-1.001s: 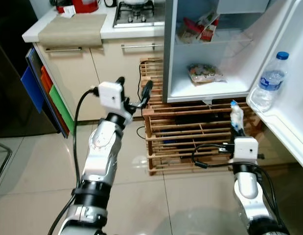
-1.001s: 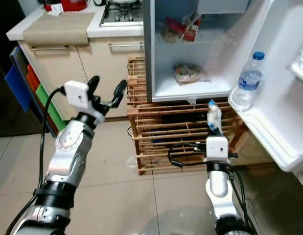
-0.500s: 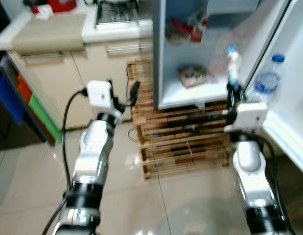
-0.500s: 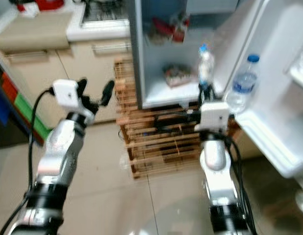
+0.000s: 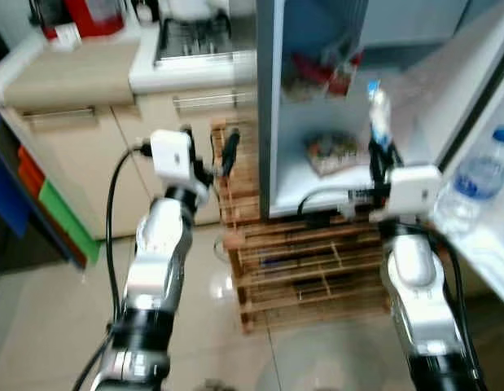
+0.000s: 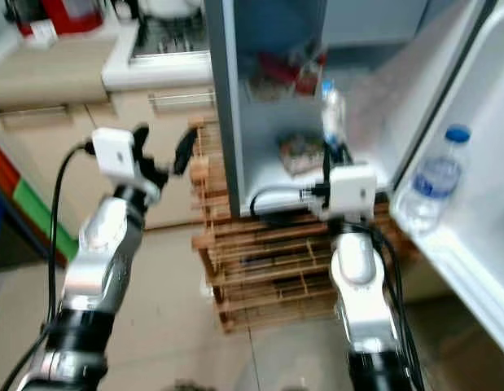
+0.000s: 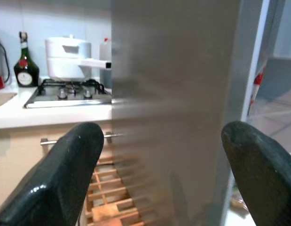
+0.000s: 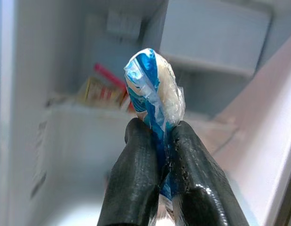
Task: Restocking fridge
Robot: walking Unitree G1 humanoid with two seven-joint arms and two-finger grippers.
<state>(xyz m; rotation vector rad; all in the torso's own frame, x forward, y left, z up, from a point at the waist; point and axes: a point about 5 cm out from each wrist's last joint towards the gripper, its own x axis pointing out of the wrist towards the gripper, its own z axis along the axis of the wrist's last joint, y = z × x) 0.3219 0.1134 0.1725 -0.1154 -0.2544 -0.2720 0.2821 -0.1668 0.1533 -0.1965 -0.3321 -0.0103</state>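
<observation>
Kitchen floor tiles lie below me, with a wooden crate rack (image 5: 308, 261) under the open fridge (image 5: 317, 98) at 12 o'clock. My right gripper (image 8: 157, 155) is raised in front of the fridge opening, its 2 fingers (image 8: 131, 188) pressed together on the lower part of a packet (image 8: 154, 94) wrapped in blue and clear film, which stands upright above the fingertips. From my head, that packet (image 5: 376, 114) shows before the lower fridge compartment, just at 3 o'clock of a food bag (image 5: 337, 153) lying on the bottom shelf (image 5: 317, 183). Red cartons (image 5: 321, 73) sit on the shelf above. At 3 o'clock the fridge door (image 5: 488, 236) stands open with a water bottle (image 5: 475, 175) upright in its door rack.

My left gripper (image 5: 207, 151) is held up at 10 o'clock, near the fridge's side wall (image 7: 173, 108), its 2 fingers (image 7: 70, 174) spread wide apart and holding nothing. Behind it a counter (image 5: 81, 73) carries a gas hob (image 7: 70, 92), a white pot (image 7: 70, 56) and a dark bottle (image 7: 25, 63). Everything is somewhat blurred.
</observation>
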